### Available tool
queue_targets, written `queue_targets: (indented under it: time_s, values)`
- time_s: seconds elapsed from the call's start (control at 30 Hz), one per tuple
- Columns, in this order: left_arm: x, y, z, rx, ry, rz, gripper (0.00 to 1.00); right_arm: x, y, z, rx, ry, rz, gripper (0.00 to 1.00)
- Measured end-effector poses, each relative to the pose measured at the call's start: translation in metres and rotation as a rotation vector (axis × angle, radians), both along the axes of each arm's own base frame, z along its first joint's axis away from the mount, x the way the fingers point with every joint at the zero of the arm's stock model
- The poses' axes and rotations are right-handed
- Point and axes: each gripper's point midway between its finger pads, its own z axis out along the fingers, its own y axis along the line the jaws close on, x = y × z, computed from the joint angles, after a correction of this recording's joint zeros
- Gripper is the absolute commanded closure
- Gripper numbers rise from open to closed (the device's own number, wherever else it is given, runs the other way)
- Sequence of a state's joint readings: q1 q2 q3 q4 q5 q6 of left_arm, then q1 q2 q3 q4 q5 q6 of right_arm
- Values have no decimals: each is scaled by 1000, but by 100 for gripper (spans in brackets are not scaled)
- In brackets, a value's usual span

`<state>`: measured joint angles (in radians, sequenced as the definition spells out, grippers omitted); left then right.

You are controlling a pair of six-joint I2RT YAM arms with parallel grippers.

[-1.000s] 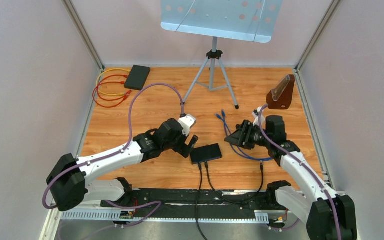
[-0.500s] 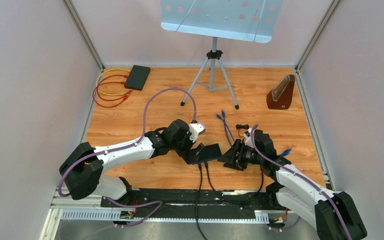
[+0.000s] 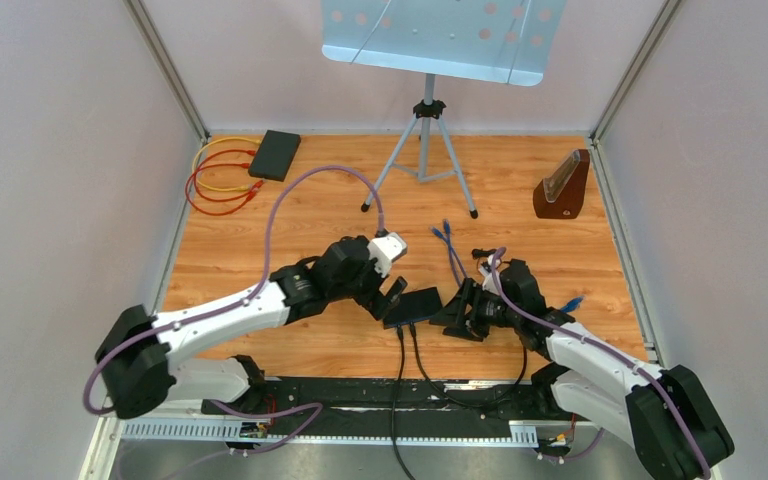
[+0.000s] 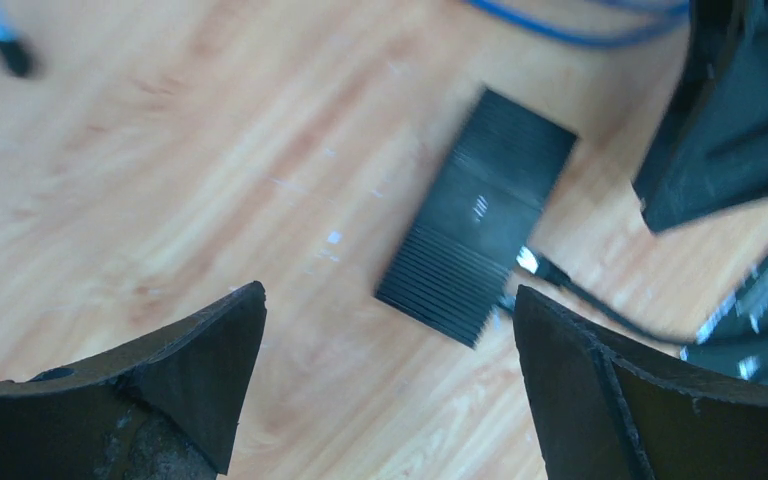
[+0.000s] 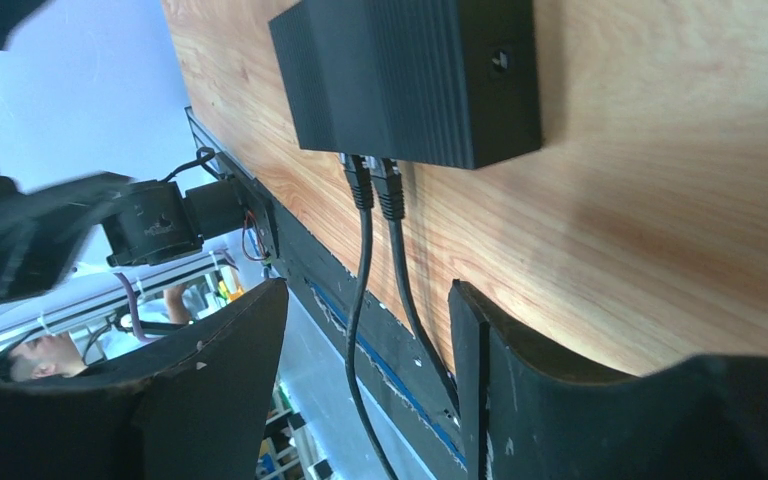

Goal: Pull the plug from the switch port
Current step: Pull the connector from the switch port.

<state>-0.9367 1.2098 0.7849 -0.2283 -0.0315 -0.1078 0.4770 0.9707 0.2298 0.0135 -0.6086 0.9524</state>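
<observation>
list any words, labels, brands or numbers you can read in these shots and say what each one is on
None: no text is readable in any view.
Black switch: a tiny mark on its side face, too small to read.
Same switch, left wrist view: a pale fleck on top, blurred.
Music stand and far black box: no lettering visible.

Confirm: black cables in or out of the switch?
In. Both black plugs sit seated side by side in the switch ports, clear in the right wrist view.

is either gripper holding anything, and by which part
Nothing is held: the left gripper and right gripper are open near the switch, its plugs untouched.
</observation>
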Motion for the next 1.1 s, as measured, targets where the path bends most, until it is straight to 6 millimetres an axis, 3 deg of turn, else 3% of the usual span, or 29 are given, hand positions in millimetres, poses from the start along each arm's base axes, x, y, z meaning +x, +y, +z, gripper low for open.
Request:
queue_targets:
  time_s: [0.1, 0.23, 0.5, 0.67, 0.8, 1.1]
  values:
    - [12, 17, 31, -83, -118, 113, 0, 7, 4, 11, -3, -57, 0, 33]
    - [16, 35, 40, -116, -194, 171, 0, 14, 6, 19, -2, -99, -13, 33]
    - [5, 23, -10, 23, -120, 21, 0, 16, 11, 12, -10, -63, -102, 32]
    - [-3, 1, -43, 112, 7, -105, 2, 9, 5, -11, -20, 16, -185, 33]
    - [-6, -14, -56, 148, 68, -186, 2, 9, 3, -22, -36, 58, -221, 33]
    - [-17, -14, -68, 221, 128, -286, 2, 12, 20, -28, -42, 96, -174, 35]
